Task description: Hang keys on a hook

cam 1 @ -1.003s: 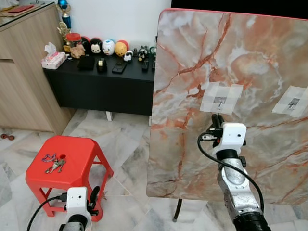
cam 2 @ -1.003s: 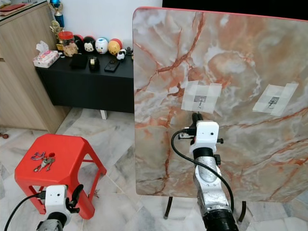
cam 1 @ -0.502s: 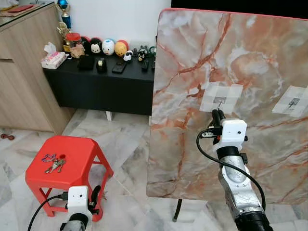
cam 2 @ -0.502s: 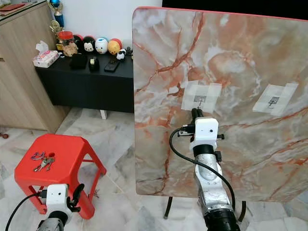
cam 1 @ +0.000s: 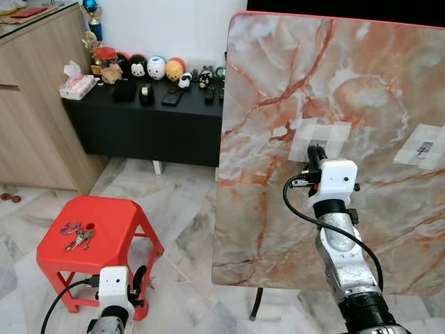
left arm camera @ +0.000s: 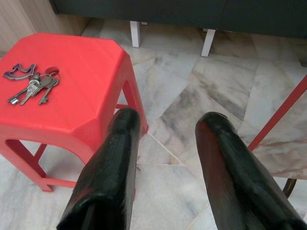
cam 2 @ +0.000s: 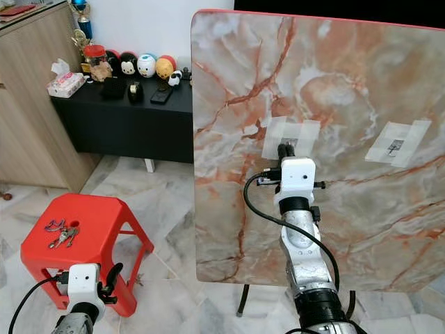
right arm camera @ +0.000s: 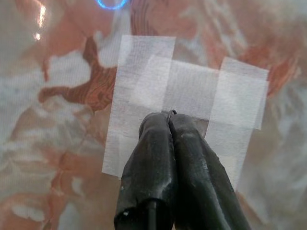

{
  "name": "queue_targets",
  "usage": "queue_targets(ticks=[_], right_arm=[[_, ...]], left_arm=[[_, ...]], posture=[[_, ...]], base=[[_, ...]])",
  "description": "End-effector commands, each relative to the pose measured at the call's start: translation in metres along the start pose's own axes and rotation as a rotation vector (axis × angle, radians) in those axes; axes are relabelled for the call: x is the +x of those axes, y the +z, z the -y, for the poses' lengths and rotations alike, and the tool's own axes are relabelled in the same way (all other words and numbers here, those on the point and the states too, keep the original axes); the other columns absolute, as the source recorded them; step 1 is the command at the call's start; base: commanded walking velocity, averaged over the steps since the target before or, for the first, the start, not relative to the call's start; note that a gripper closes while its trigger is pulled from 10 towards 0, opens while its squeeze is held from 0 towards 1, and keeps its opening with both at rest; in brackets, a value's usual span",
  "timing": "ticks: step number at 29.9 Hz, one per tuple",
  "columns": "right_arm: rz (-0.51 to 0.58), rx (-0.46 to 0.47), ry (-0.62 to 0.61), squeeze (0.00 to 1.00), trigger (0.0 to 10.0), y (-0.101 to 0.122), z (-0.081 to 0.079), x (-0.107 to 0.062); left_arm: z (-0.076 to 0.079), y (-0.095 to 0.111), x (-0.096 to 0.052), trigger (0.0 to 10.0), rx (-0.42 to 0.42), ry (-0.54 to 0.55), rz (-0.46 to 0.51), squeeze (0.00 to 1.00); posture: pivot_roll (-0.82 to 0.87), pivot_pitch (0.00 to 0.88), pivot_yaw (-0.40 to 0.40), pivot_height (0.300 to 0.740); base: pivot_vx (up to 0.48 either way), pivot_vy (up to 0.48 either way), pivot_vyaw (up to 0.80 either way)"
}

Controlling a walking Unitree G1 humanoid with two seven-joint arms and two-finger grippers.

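Keys [cam 1: 76, 235] lie on the red stool [cam 1: 111, 236] at the lower left of the frame, well apart from both grippers. Fingers [right arm camera: 168, 158] of the right gripper [right arm camera: 169, 116] are pressed together, empty, their tips at the taped hook [cam 2: 290, 142] on the upright marble board [cam 1: 361, 83]. Lower left, the left gripper [left arm camera: 168, 120] hangs with fingers apart beside the stool.
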State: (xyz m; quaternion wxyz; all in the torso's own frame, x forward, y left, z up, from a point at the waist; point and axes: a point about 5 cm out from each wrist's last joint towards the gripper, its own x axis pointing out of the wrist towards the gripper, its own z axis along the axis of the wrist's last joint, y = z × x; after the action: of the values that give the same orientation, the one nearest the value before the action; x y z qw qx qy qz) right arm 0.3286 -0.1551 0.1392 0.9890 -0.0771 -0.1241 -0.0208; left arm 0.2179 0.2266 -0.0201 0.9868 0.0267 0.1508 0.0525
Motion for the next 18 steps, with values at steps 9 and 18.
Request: queue_targets(ticks=[9,18], right_arm=[[-0.015,-0.008,-0.024,0.00,10.0,-0.0026,0.0047,0.0001],[-0.027,-0.007,-0.026,0.00,10.0,-0.0065,0.0040,-0.0034]], left_arm=[[0.0040,-0.0007,0.0001,10.0,0.007,-0.019,-0.002,0.00],[0.0051,0.0005,0.0013,10.0,0.009,-0.024,0.001,0.00]], posture=[[0.14,0.026,-0.068,0.740],[0.14,0.026,-0.065,0.740]], base=[[0.000,0.000,0.00],[0.000,0.000,0.00]])
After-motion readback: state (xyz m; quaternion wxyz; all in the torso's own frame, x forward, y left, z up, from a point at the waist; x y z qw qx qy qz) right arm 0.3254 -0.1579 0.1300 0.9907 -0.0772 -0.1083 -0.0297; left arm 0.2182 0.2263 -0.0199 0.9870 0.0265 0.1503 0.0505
